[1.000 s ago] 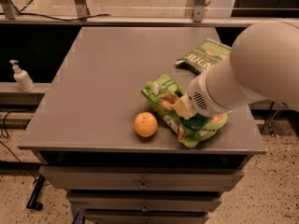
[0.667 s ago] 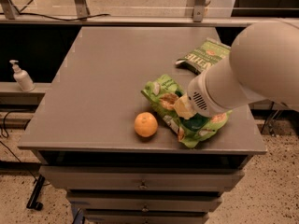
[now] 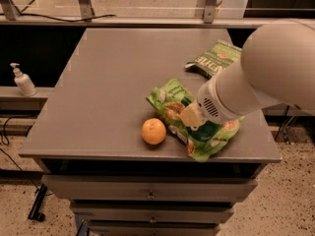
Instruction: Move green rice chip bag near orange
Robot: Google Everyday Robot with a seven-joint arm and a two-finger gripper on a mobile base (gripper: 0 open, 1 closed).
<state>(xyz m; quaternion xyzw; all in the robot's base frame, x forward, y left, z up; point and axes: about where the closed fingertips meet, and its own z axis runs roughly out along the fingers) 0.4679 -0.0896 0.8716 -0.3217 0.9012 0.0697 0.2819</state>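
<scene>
The green rice chip bag lies crumpled on the grey table near its front edge, right of the middle. The orange sits just left of the bag, a small gap away. My gripper is down on top of the bag's middle, at the end of the large white arm that comes in from the right. The arm hides part of the bag's right side.
A darker olive-green bag lies further back on the right, partly behind the arm. A white pump bottle stands on a ledge to the left, off the table. Drawers sit below the front edge.
</scene>
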